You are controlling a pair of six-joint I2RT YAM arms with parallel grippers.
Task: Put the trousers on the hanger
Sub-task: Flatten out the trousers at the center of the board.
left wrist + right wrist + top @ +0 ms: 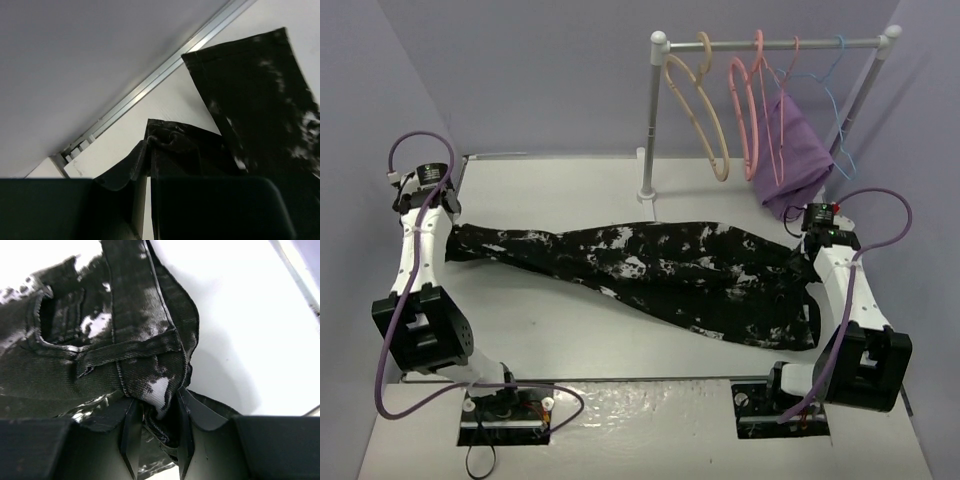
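The black, white-speckled trousers (650, 272) lie stretched across the white table, leg ends at the left, waist at the right. My left gripper (447, 222) is shut on a leg hem (172, 142); the other leg (255, 105) lies flat beside it. My right gripper (807, 252) is shut on the bunched waistband (160, 390), with fabric filling the gap between its fingers. The beige hanger (695, 105) hangs on the rail at the back, apart from both grippers.
A white rack (652, 120) stands at the back right. Its rail holds a thick pink hanger (748, 110), thin pink (790, 60) and blue (840, 100) wire hangers and a purple cloth (798, 155). The table's left edge (165, 70) runs close to the left gripper.
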